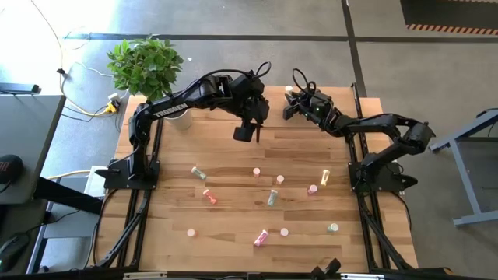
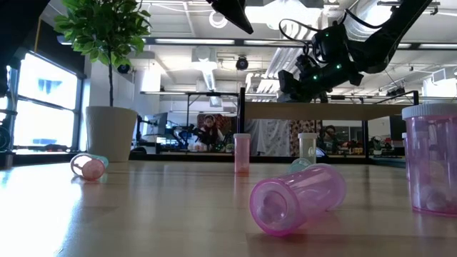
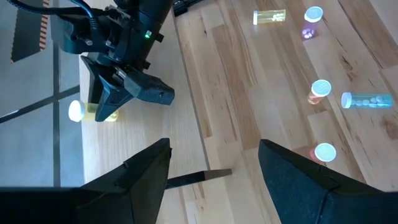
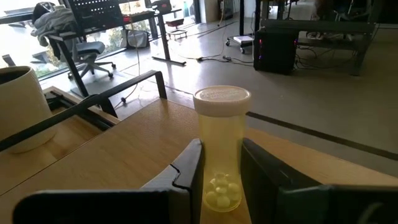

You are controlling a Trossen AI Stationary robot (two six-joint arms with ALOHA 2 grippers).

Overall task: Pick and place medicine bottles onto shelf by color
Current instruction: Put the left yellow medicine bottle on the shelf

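Yellow plastic is what the right claw (image 4: 219,180) is closed upon: a small upright yellow bottle (image 4: 221,149) with a white cap, gripped low between the two dark fingers (image 4: 186,171) and standing on the light-wood shelf (image 4: 130,155). In the high view this claw (image 1: 289,105) is seen over the far edge of the desk (image 1: 233,225), above the shelf (image 1: 272,117). The left claw (image 3: 214,171) is held well open with nothing between its fingers, and hangs above the shelf's near edge, just beside the right one; in the high view it (image 1: 246,132) is seen near the desk's middle, at the far side. The remaining bottles are scattered across the striped wood nearer the camera, some upright and some lying down: a pink one (image 2: 296,196) on its side is seen close in the low view, and another pink one (image 2: 242,152) stands farther back. A potted plant (image 1: 146,66) stands at the far left corner.
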